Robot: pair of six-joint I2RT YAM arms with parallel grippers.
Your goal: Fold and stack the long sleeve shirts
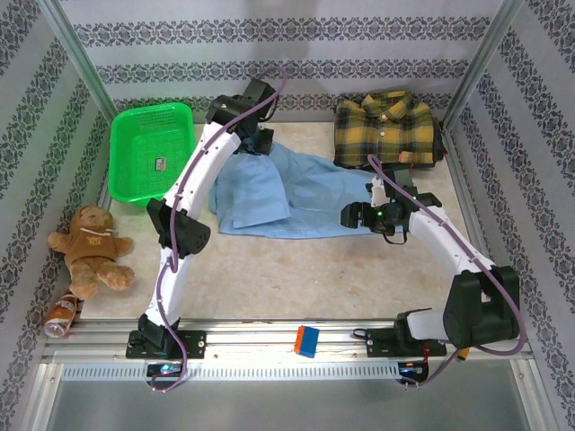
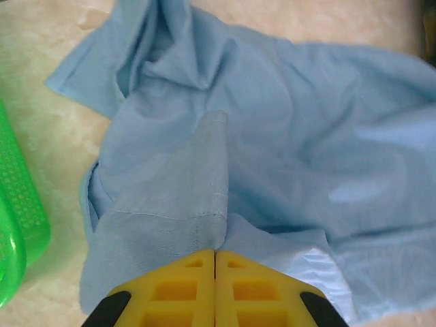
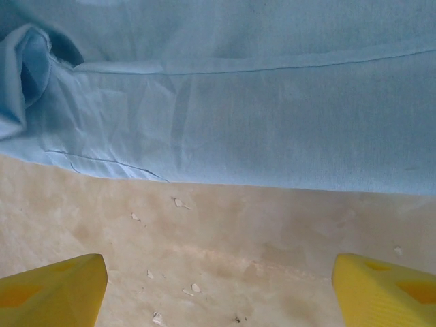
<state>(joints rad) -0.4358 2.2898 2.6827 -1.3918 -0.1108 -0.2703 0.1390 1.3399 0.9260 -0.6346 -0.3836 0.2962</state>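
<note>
Yellow fingers [image 2: 174,289] of the left hand [image 2: 215,257] are pressed together. A ridge of cloth from the light blue shirt [image 2: 306,136] runs up into them, so this hand is holding the shirt by a pinch of fabric at its far left part. I judge that it grips there in order to lift or drag that side over, because the cloth around the pinch is bunched and not flat enough for a fold.

The right hand [image 3: 218,289] is wide, with nothing between its fingers. It hangs over bare desk [image 3: 238,238] just beside the near right hem of the blue shirt and points at that edge. It looks like a hand made ready to take the hem, so that both sides of the shirt can be pulled straight together.

The blue shirt itself lies spread and wrinkled, with one part doubled over on its left half. Behind its right end lies the yellow plaid shirt [image 1: 386,130], folded into a neat block. Whether the two touch I cannot tell. Probably it waits there as the base of the stack. Left of the blue shirt stands a green basket [image 1: 151,148], and well apart to the near left lies a teddy bear [image 1: 90,250].
</note>
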